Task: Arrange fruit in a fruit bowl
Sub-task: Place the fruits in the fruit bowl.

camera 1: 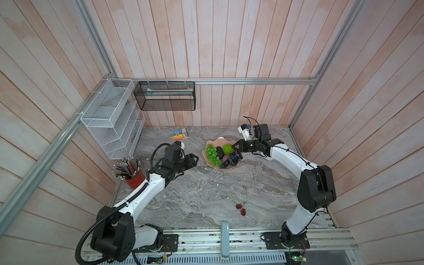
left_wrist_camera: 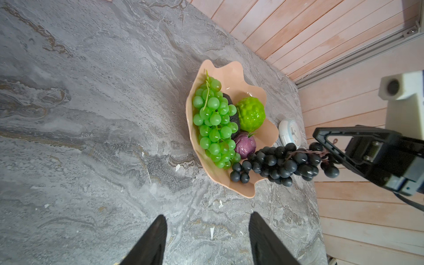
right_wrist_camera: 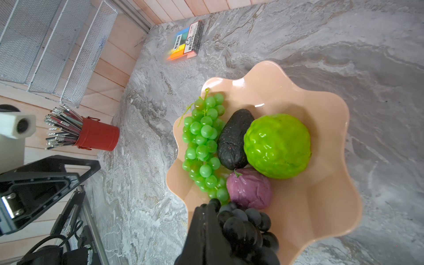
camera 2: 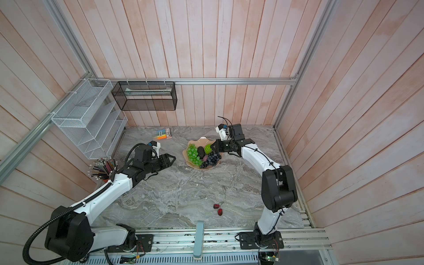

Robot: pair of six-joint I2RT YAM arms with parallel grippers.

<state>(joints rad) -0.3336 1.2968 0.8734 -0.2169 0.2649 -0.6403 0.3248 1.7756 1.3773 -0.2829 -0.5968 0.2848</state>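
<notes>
The peach-pink fruit bowl (camera 1: 220,138) stands at the back middle of the marble table. In it lie a green grape bunch (camera 1: 212,154), a dark avocado (right_wrist_camera: 235,140), a bumpy lime-green ball (right_wrist_camera: 277,145) and a small purple ball (right_wrist_camera: 250,188). My right gripper (camera 1: 234,146) is shut on the stem of the dark purple grape bunch (left_wrist_camera: 282,163), which hangs across the bowl's right rim with its tip inside. My left gripper (left_wrist_camera: 207,215) stands open and empty over bare table left of the bowl. Red cherries (camera 1: 241,208) lie near the table's front edge.
A small white clock (left_wrist_camera: 289,135) sits on the table right of the bowl. A red cup of pencils (camera 1: 134,179) stands at the left edge, with a sticky-note pack (camera 1: 180,133) at the back. A white wire rack (camera 1: 110,119) and a black mesh basket (camera 1: 165,96) hang on the walls.
</notes>
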